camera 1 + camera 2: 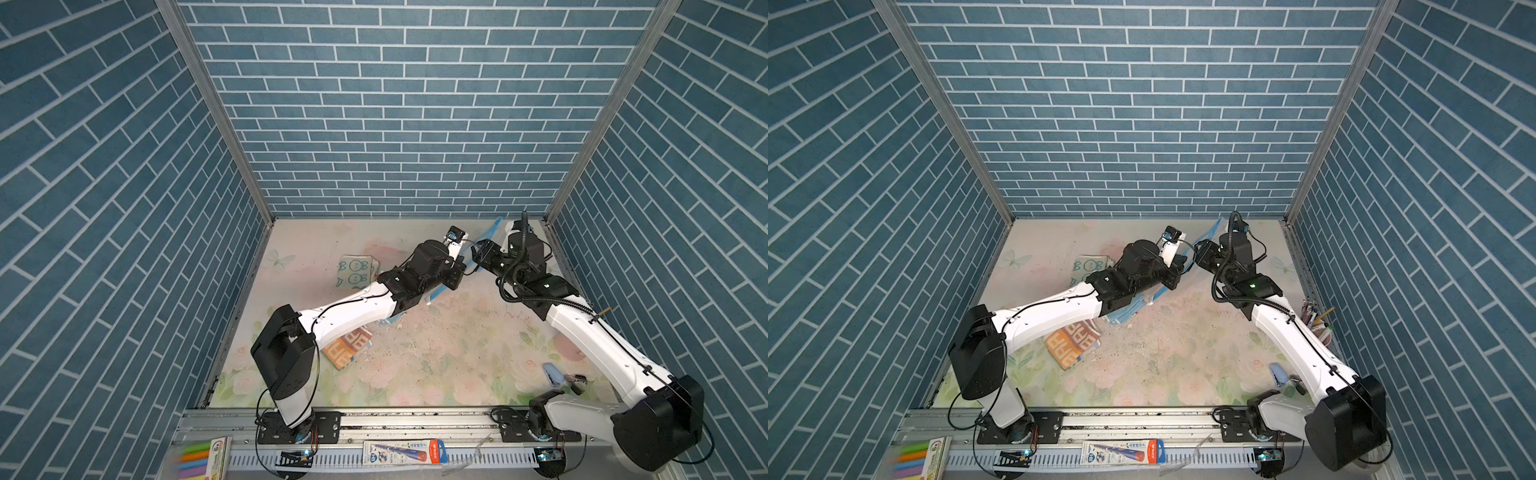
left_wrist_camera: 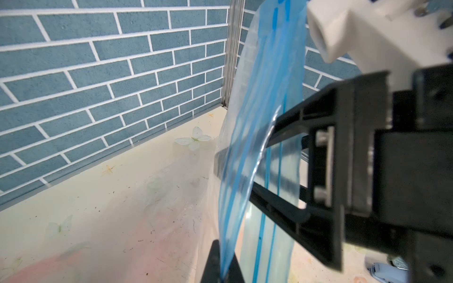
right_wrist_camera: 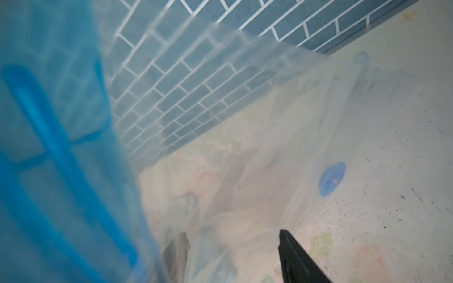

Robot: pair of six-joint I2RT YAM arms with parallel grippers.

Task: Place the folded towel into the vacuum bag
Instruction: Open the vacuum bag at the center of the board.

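By the back right corner of the counter [image 1: 457,365], the vacuum bag [image 2: 259,80] stood with its blue zip strip [image 2: 274,49] end lifted upright between the two arms, and its round valve cap [image 3: 332,178] low near the counter. The left hand [image 2: 221,264] was pinched tight on the strip's edge. The right hand [image 3: 232,259] stood part open, a finger on either side of a clear layer, not clamped. A folded towel [image 1: 355,272] with bunny faces lay on the counter, outside the bag.

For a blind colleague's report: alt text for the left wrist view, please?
The left gripper pinches the blue zip strip of the raised clear vacuum bag; the right gripper, jaws open, reaches the strip. Blue brick wall behind.
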